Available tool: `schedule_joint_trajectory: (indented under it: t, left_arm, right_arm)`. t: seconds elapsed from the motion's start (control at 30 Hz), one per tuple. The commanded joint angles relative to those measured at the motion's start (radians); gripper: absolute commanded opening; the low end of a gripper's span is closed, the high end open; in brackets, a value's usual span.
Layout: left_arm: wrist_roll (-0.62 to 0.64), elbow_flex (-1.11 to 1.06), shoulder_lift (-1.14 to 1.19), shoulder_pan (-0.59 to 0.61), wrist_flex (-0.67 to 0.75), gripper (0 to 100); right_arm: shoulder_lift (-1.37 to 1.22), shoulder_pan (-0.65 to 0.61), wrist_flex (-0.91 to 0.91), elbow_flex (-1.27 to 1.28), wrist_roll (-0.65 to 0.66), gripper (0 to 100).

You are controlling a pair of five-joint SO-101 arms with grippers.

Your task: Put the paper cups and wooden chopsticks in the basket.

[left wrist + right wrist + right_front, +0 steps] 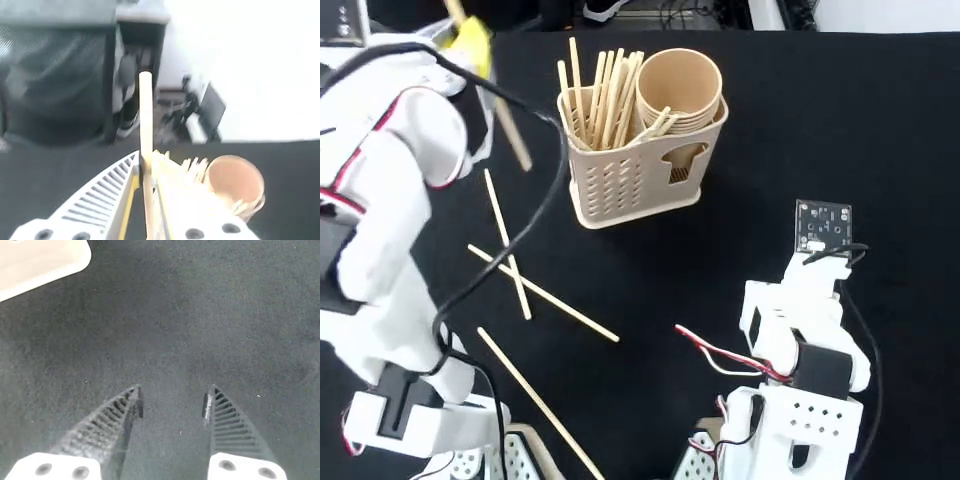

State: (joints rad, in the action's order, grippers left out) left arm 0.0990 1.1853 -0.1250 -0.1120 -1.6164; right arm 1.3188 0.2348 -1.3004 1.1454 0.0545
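Now I am gripping a wooden chopstick [145, 112] in my left end effector [145, 166]; my right end effector [172, 402] is hanging open.

You will find no text, number or sign here that can be read. The small black board [823, 226] on the arm, right of the basket [630, 185] and nearer to you, carries pale specks, but they are too small to make out as letters or digits. The basket wall shows only slots and a cut-out.
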Motion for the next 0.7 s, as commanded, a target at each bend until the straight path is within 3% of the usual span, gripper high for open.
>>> schedule_joint_trajectory:
  t: [0.0,0.13,0.27,0.67]
  left_arm:
    - [-0.006,0.001,-0.011,-0.099,0.19,3]
    - [-0.006,-0.085,0.021,-0.183,0.422,3]
    - [-0.014,-0.252,0.087,-0.189,0.566,3]
    - [-0.017,-0.573,0.104,-0.107,0.574,3]
  right_arm:
    - [0.002,0.009,0.017,-0.028,-0.003,20.8]
    - [0.004,0.009,0.017,-0.028,-0.003,20.8]
    - [0.005,0.009,0.017,-0.028,-0.002,20.8]
    - [0.007,0.009,0.017,-0.025,-0.002,20.8]
